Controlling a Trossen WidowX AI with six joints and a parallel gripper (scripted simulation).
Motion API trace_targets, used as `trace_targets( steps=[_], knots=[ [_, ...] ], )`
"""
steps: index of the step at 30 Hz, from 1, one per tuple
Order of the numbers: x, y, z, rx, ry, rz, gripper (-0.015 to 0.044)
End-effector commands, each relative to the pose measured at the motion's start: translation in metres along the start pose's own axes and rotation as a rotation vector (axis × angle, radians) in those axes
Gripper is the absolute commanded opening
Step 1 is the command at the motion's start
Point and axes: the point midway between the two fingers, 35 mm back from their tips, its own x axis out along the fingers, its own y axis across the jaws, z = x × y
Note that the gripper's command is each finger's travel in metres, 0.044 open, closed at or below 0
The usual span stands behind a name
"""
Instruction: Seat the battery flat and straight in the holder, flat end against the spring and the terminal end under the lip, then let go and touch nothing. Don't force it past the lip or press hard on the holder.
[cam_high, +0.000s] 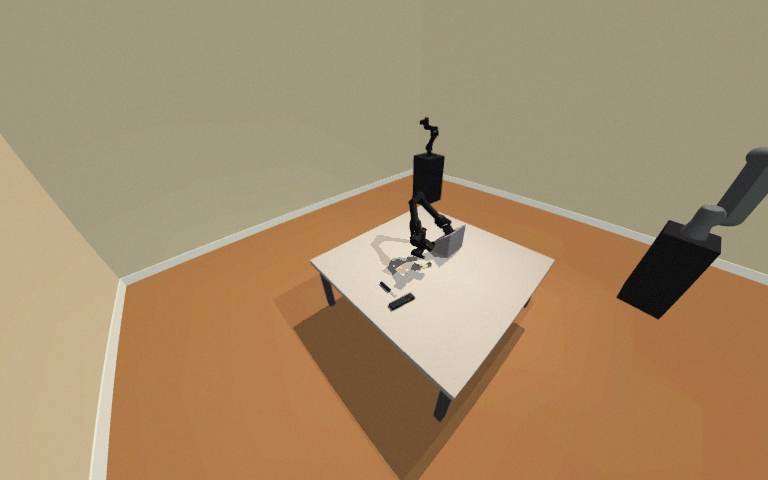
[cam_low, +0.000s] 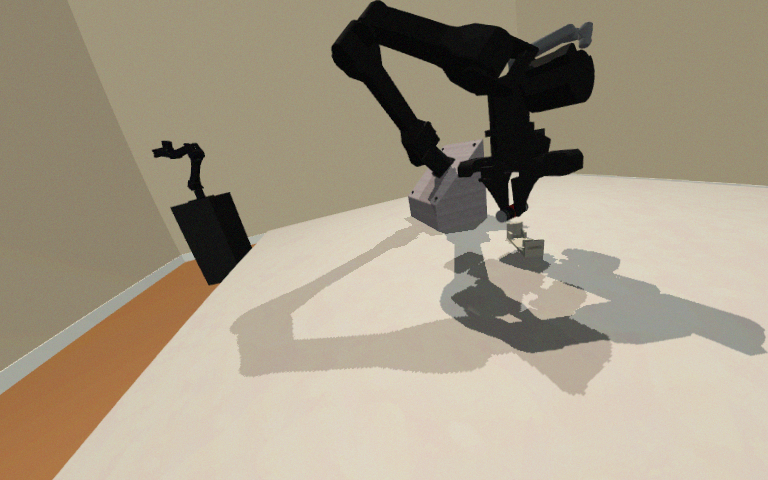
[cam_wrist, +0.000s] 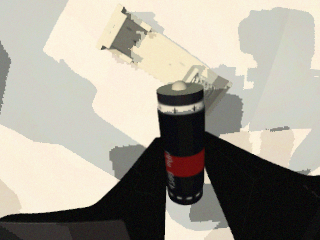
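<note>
My gripper (cam_high: 419, 254) (cam_low: 513, 211) (cam_wrist: 180, 142) is shut on the battery, above the table. The battery (cam_low: 502, 216) (cam_wrist: 182, 130) is black with a red band; its terminal end points up the wrist view. The pale holder (cam_high: 428, 264) (cam_low: 534, 249) (cam_wrist: 165, 56) lies on the table just beyond the fingers, running diagonally in the wrist view. Its spring shows at the lower right end, partly hidden by the battery's terminal end. The other end has a raised wall at the upper left. The battery is above and outside the holder, at an angle to it.
A grey-purple wedge block (cam_high: 450, 243) (cam_low: 461, 206) stands behind the holder at the arm's base. A long black object (cam_high: 401, 301) and a small black one (cam_high: 385, 286) lie near an edge of the table (cam_high: 481, 294). Other arms stand on black pedestals off the table.
</note>
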Motion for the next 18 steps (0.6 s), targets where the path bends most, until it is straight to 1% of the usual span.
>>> trace_targets(
  steps=[1,12,18],
  knots=[
    [-0.002,0.0,0.014,-0.282,-0.002,0.003,0.0071],
    [-0.007,0.001,0.038,-0.874,-0.001,0.0,0.0071],
    [-0.007,0.001,0.039,-0.906,-0.001,-0.002,0.0071]
  ],
)
